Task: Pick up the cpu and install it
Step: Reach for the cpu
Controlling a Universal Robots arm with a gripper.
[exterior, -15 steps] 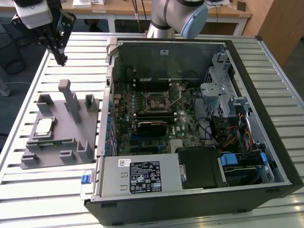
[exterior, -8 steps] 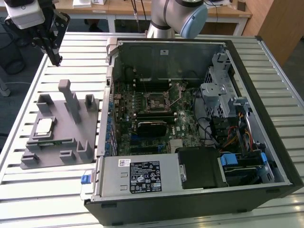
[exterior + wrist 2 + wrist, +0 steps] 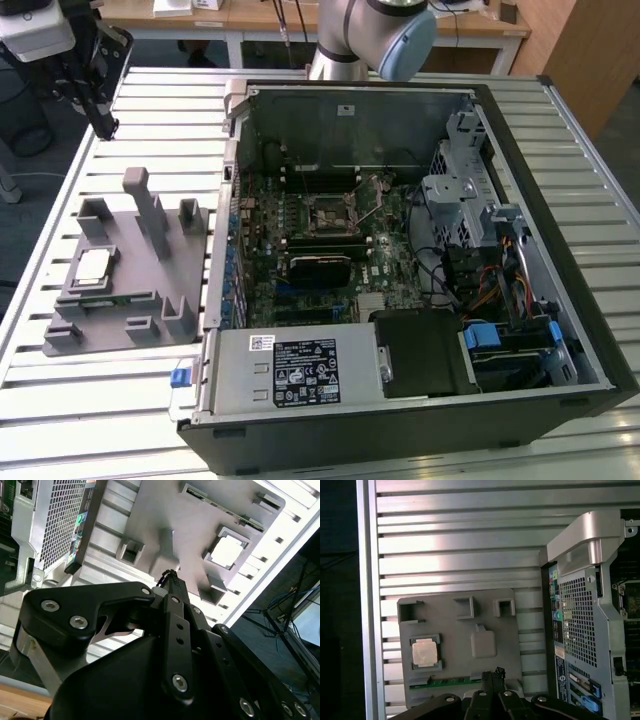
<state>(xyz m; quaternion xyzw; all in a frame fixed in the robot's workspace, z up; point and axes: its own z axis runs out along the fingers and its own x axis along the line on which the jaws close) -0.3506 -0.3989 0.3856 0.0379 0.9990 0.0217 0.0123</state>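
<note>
The cpu (image 3: 92, 267), a small square chip with a silvery top, lies flat in a recess of the grey holder plate (image 3: 130, 300) on the slatted table, at the exterior view's left. Both wrist views show the cpu (image 3: 425, 653) (image 3: 229, 550) from above in its recess. My gripper (image 3: 107, 128) hangs well above the table beyond the plate's far side, apart from the chip. Its tips (image 3: 493, 672) (image 3: 169, 576) meet with nothing between them. The black socket (image 3: 334, 213) with its metal frame sits in the motherboard inside the open computer case (image 3: 560, 300).
The holder plate (image 3: 450, 625) carries upright grey posts (image 3: 150, 215) and a green memory stick (image 3: 450, 682) along one edge. The case's rear panel (image 3: 580, 605) stands beside the plate. A power supply (image 3: 295, 370), drive cage and cables crowd the case's near and right parts.
</note>
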